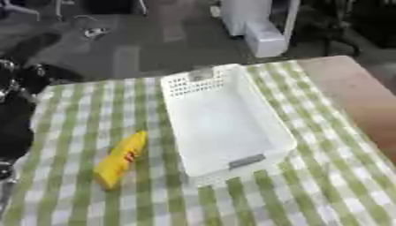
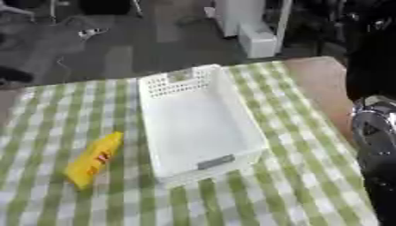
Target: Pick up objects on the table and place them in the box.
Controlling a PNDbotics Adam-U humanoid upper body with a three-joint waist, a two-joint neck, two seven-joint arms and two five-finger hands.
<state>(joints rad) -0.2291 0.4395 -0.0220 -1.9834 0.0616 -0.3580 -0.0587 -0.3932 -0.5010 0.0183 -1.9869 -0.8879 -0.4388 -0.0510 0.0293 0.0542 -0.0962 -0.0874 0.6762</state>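
The yellow packet [image 1: 121, 160] is the one object left to pick: a long, soft-looking pouch with a red mark on its face, lying flat on the green-and-white checked cloth [image 1: 325, 194] that covers the worktop [image 1: 363, 97]. It lies slantwise, its upper end pointing toward the white box [image 1: 226, 132] and its lower end toward the near left, just beside the box's left wall but not touching it. The box is a plain plastic basket with a perforated far wall and a grey tab on its near rim, and nothing shows inside it, so the task looks to be at its start. Its open top and its place at the middle of the cloth suit either arm, and the packet lying so close means only a brief carry over the low wall. Lying flat, the packet offers its long edges for a pinch from above, though the soft body may sag once lifted. On the left edge of the left eye view the robot's dark left arm [image 1: 17, 110] shows, and on the right edge of the right eye view the right arm [image 2: 375, 132] with its silver joint; of neither robot hand can I tell whether it is released or clenched, since none is visible.
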